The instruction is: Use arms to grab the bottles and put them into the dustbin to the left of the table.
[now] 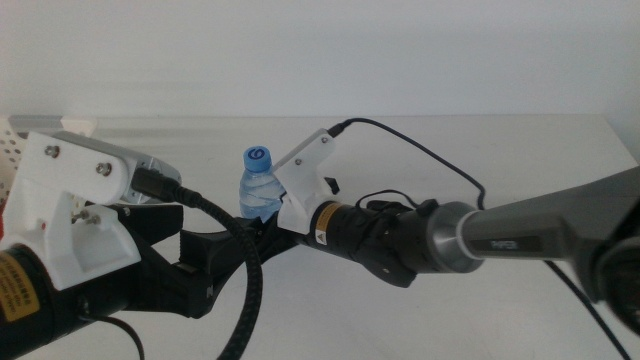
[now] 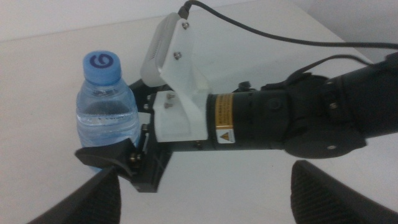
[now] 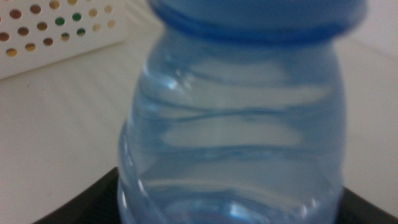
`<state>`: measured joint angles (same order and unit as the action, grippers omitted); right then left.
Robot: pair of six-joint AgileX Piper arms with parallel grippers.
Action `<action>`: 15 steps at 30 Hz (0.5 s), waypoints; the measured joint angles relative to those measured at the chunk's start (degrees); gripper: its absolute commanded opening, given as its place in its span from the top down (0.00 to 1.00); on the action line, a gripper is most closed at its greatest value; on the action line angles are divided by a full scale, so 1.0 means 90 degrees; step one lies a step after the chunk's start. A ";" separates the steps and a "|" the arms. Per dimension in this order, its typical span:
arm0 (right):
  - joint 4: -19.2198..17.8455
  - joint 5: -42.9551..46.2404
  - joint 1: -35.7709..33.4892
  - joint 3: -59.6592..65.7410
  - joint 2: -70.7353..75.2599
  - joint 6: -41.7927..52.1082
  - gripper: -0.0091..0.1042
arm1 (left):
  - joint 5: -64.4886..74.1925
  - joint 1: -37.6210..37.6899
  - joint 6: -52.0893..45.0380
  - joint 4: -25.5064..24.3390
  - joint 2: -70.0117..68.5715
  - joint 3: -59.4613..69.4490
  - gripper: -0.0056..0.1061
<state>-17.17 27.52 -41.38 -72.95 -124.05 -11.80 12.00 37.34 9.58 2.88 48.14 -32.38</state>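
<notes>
A small water bottle (image 1: pixel 258 185) with a blue cap stands upright above the white table (image 1: pixel 470 150), left of its middle. My right gripper (image 1: pixel 268 215) reaches in from the right and is shut on the bottle's lower body. In the left wrist view the water bottle (image 2: pixel 107 106) sits in the right gripper (image 2: pixel 109 152), one dark finger across its front. In the right wrist view the bottle (image 3: pixel 236 124) fills the picture. My left gripper (image 2: pixel 205 199) is open, just in front of the bottle and the right wrist. The dustbin (image 1: pixel 8 150) shows at the left edge, and the dustbin (image 3: pixel 50 31) lies beyond the bottle.
The left arm's white housing (image 1: pixel 70 200) and black cable (image 1: pixel 245 280) fill the near left. The right arm's cable (image 1: pixel 420 150) loops over the table behind its wrist. Whether the bottle's base touches the table is hidden.
</notes>
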 measured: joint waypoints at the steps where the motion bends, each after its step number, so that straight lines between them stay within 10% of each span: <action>1: -0.0074 -0.0116 0.0000 0.0084 0.0101 -0.0129 0.21 | 0.0000 0.0000 0.0000 0.0000 0.0000 0.0000 0.14; 15: -0.0310 -0.0554 0.0000 0.2961 0.3875 -0.0700 0.32 | 0.0000 0.0000 0.0000 0.0000 0.0000 0.0000 0.14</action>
<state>-19.96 22.53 -41.38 -46.30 -89.18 -18.09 12.00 37.34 9.58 2.88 48.14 -32.38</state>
